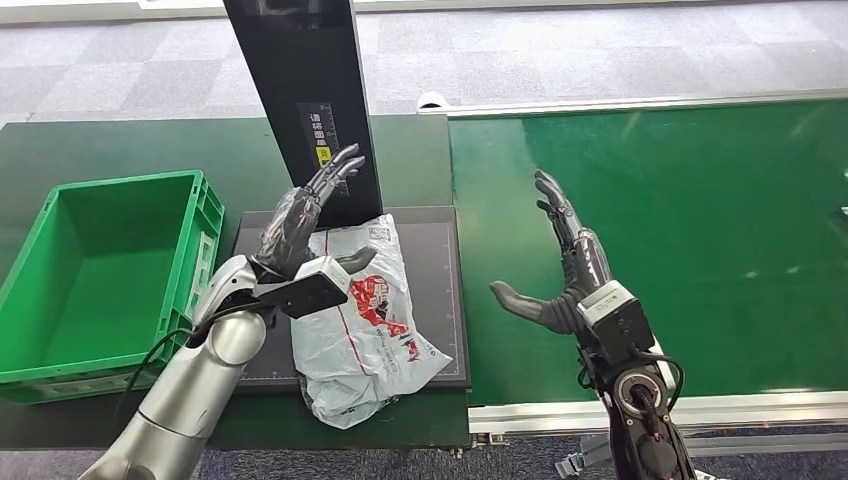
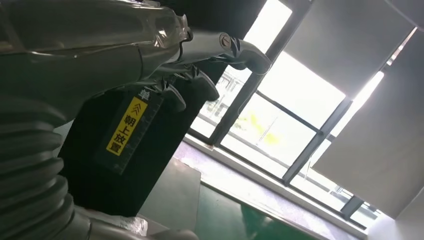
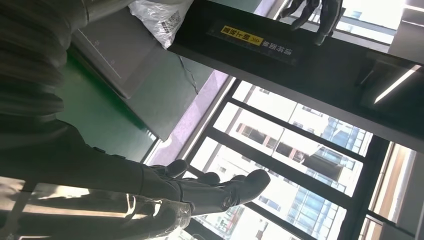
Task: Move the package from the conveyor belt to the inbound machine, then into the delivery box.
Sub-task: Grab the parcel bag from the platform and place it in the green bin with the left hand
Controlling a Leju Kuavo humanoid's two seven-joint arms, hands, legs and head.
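grey carpet floor (image 1: 120, 60), big bright windows (image 2: 300, 95)

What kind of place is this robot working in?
Probably a parcel-sorting demo area indoors: a green conveyor belt, a black scanning stand with a bagged package on its plate, and a green crate beside it.

A dark green table (image 1: 120, 150) occupies the left side. Resting directly on it are a green plastic crate (image 1: 100, 275) at the left and, just beside the crate, the flat dark platform of the inbound machine (image 1: 440, 290) with its black upright column (image 1: 300, 90). A white plastic package (image 1: 365, 320) lies on the platform, its lower end apparently overhanging the front edge. The green conveyor belt (image 1: 680, 230) adjoins the table on the right, bordered by a metal rail (image 1: 640, 412). Grey carpet floor (image 1: 600, 50) lies beyond.
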